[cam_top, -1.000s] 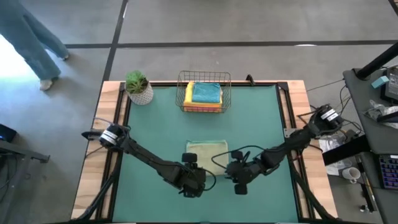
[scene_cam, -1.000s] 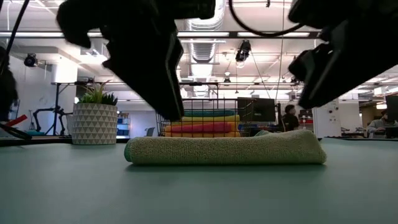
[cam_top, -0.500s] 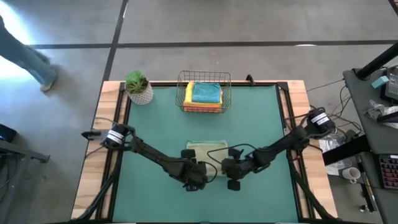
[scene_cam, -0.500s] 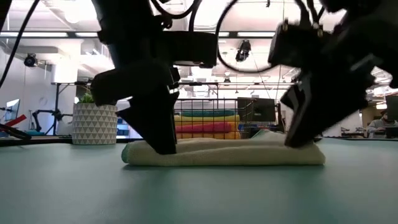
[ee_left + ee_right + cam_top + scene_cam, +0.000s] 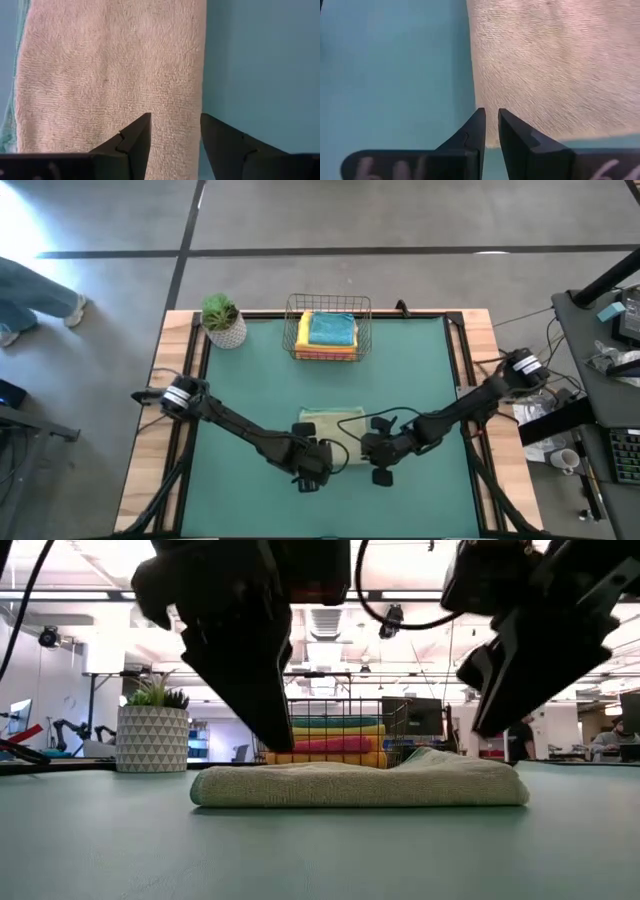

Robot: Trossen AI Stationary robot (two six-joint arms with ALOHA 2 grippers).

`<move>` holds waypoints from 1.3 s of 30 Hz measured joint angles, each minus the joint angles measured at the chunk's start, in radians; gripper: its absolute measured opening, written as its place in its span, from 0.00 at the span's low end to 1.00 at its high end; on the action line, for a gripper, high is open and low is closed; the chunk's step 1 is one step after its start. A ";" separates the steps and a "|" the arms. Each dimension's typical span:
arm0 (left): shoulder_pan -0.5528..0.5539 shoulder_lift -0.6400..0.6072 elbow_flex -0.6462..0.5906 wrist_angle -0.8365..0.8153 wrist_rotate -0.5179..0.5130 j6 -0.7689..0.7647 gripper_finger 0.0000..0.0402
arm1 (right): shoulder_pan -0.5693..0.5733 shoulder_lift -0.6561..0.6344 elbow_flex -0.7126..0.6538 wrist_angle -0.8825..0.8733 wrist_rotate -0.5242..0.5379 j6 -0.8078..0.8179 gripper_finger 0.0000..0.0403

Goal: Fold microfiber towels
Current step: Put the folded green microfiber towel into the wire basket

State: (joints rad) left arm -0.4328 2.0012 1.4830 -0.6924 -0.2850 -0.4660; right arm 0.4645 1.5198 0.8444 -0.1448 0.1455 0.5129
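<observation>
The pale sage green towel (image 5: 331, 421) lies folded in a flat pad on the green mat (image 5: 250, 380), near the middle of the table. My left gripper (image 5: 175, 132) hangs open just over the pad's near left corner, one finger above the cloth (image 5: 110, 65) and one above bare mat. My right gripper (image 5: 491, 122) hovers shut to a narrow slit over the near right corner (image 5: 545, 60). In the low view both the left gripper (image 5: 272, 740) and the right gripper (image 5: 485, 725) stand a little clear of the towel's top (image 5: 360, 783).
A wire basket (image 5: 329, 328) at the far edge holds a stack of folded towels, teal on top of yellow, pink and orange. A potted plant (image 5: 222, 320) stands at the far left corner. A person's legs (image 5: 35, 300) show on the floor beyond the table's left.
Both grippers sank onto the towel's near corners about half a second ago and have since come up again, standing just clear of it. The towel lies where it was, still folded flat.
</observation>
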 joint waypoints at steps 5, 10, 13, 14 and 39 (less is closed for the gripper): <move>0.001 -0.028 0.005 -0.025 0.073 0.000 0.39 | 0.021 -0.085 0.000 -0.043 0.003 0.003 0.11; -0.021 -0.060 0.005 -0.034 0.096 0.001 0.39 | 0.056 -0.133 0.001 -0.047 0.003 -0.036 0.12; -0.057 -0.061 0.005 -0.033 0.063 0.005 0.39 | 0.075 -0.144 0.001 -0.057 0.004 -0.070 0.16; -0.072 -0.061 0.002 -0.033 0.053 0.010 0.39 | 0.080 -0.144 0.001 -0.055 0.003 -0.076 0.18; -0.125 -0.008 -0.050 -0.004 -0.157 0.028 0.39 | 0.094 0.070 0.000 0.059 0.099 -0.399 0.48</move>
State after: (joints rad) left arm -0.5575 1.9930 1.4326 -0.6965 -0.4418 -0.4381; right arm 0.5581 1.5898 0.8448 -0.0861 0.2443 0.1140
